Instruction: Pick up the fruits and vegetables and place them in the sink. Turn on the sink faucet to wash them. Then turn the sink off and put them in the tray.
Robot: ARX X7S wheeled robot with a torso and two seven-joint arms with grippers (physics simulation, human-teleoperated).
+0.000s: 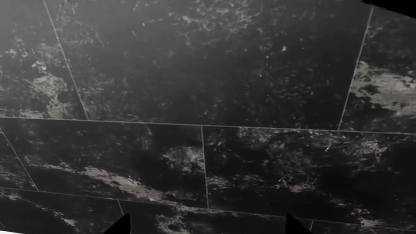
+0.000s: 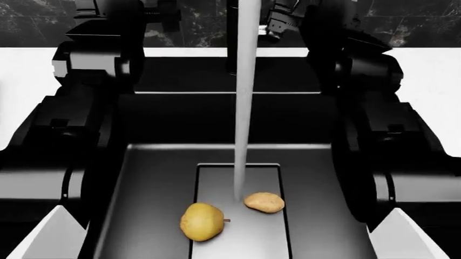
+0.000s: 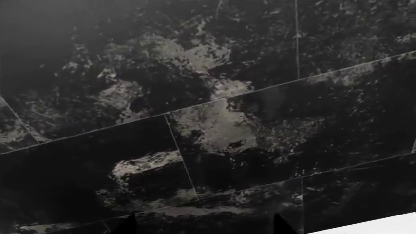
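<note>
Black sink (image 2: 144,178), yellow fruit (image 2: 202,221), potato (image 2: 264,202) under water, both grippers raised, grip unclear.

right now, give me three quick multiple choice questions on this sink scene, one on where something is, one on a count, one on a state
1. Where does the potato lie?
A. on the counter
B. on the drain plate in the sink, beside the yellow fruit
C. in a gripper

2. How many pieces of produce are in the sink?
A. one
B. two
C. four

3. What is the state of the faucet?
A. running
B. off
C. removed

Answers:
1 B, since the potato rests on the plate on the basin floor, near the fruit.
2 B, since the head view shows only the fruit and the potato in the basin.
3 A, since a white water stream falls onto the drain plate.
</note>
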